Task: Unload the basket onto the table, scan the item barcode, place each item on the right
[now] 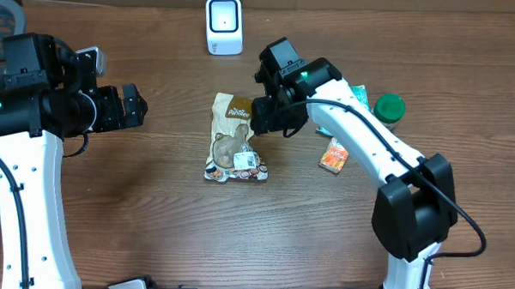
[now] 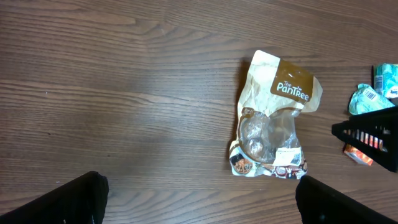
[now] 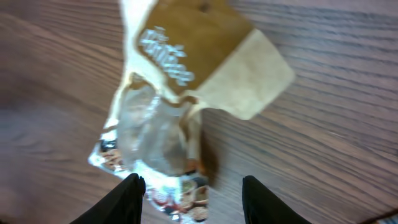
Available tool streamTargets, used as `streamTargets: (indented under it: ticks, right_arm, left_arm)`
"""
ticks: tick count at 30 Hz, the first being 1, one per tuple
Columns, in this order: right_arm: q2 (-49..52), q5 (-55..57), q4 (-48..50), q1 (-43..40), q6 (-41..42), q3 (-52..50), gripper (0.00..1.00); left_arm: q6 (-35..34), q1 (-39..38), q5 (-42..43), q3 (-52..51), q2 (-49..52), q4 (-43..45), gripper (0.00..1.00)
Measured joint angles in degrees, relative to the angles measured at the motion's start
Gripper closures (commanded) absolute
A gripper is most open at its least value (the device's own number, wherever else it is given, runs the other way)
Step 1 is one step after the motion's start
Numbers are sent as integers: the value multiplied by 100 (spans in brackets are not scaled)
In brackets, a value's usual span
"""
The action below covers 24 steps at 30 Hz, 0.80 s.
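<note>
Wooden tabletop [image 1: 152,201] bears snack pouch [image 1: 234,139]; right end effector [image 1: 260,121], jaws apart, should pinch its lower part, barcode facing the scanner [image 1: 224,25].

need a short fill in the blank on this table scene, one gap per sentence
The snack bag lies flat on the table, and its printed brand reads The ____.
The container on the right side has a ____ lid.
The left gripper holds nothing and its jaws are ____.
The scanner at the far edge is ____ in colour.
Missing words: PanTree; green; open; white.
</note>
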Motion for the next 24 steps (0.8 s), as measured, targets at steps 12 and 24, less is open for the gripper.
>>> streamTargets:
  ticks: [12,24]
  right_arm:
    - [68,-271,881,970,463,0,52]
    - [1049,-334,1698,1606,1523,-260,51]
  left_arm:
    - [0,0,0,0,0,0,0]
    - [0,0,0,0,0,0,1]
